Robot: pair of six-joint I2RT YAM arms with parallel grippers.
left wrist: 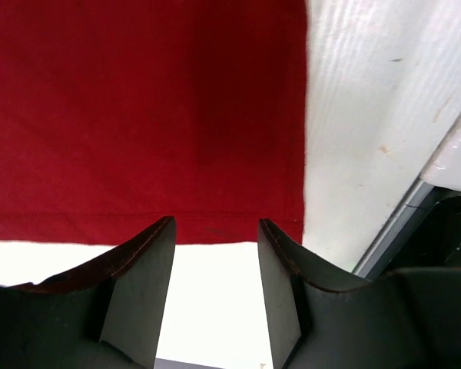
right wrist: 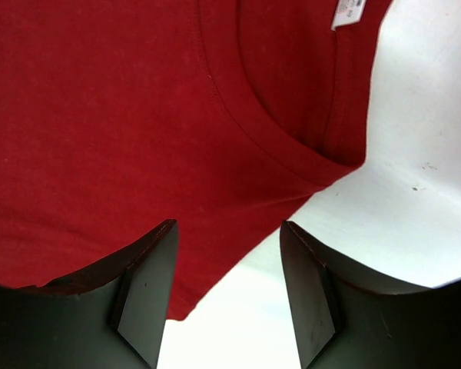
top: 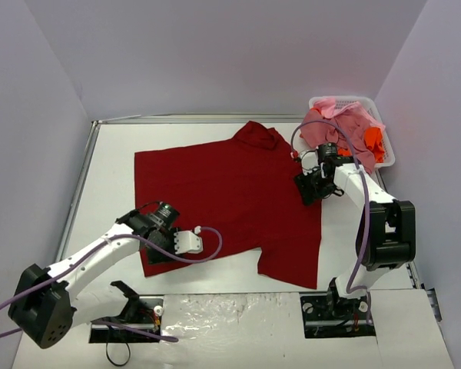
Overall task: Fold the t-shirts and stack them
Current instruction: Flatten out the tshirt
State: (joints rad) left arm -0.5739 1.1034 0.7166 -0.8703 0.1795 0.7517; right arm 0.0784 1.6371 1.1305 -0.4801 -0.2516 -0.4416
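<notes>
The large dark red t-shirt (top: 223,200) lies spread flat on the white table (top: 107,177). Its hem is to the left and its neckline to the right. My left gripper (top: 147,231) hangs open over the hem near the shirt's near-left corner. In the left wrist view the hem (left wrist: 138,227) runs just ahead of the gripper (left wrist: 215,231), with bare table between the fingers. My right gripper (top: 307,191) stands open at the shirt's right edge. In the right wrist view that gripper (right wrist: 227,231) straddles the cloth edge below the neckline (right wrist: 292,150). Neither gripper holds anything.
A white plastic basket (top: 387,157) stands at the back right, heaped with pink t-shirts (top: 338,127) and an orange one (top: 374,142). A white label (right wrist: 347,11) shows inside the red collar. A metal rim (top: 81,184) edges the table on the left.
</notes>
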